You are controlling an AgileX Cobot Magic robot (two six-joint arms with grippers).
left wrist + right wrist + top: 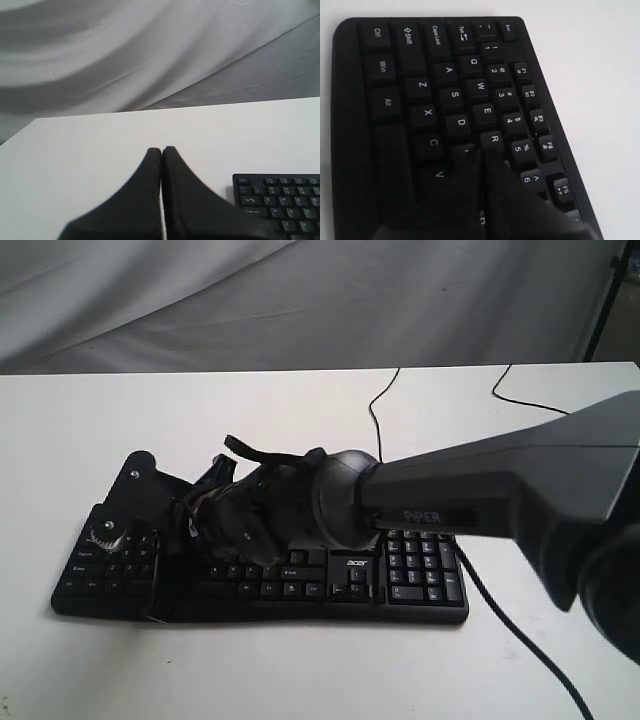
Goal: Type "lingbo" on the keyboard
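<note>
The black keyboard [420, 580] lies across the white table, with its number pad on the right. My right arm reaches over it from the right. The right gripper [195, 522] hangs low over the left half of the letter keys. In the right wrist view the keyboard [395, 95] fills most of the frame. There the right gripper [483, 151] is shut, its tips just past the R key [493, 139] and covering the keys beside it. My left gripper [161, 149] is shut on nothing, over bare table left of the keyboard's Esc corner [243, 181].
A thin black cable [374, 412] runs from behind the keyboard to the table's far edge. A second cable [520, 390] lies at the back right, and another [520, 638] trails off the front right. A grey cloth backdrop [300, 300] hangs behind the table.
</note>
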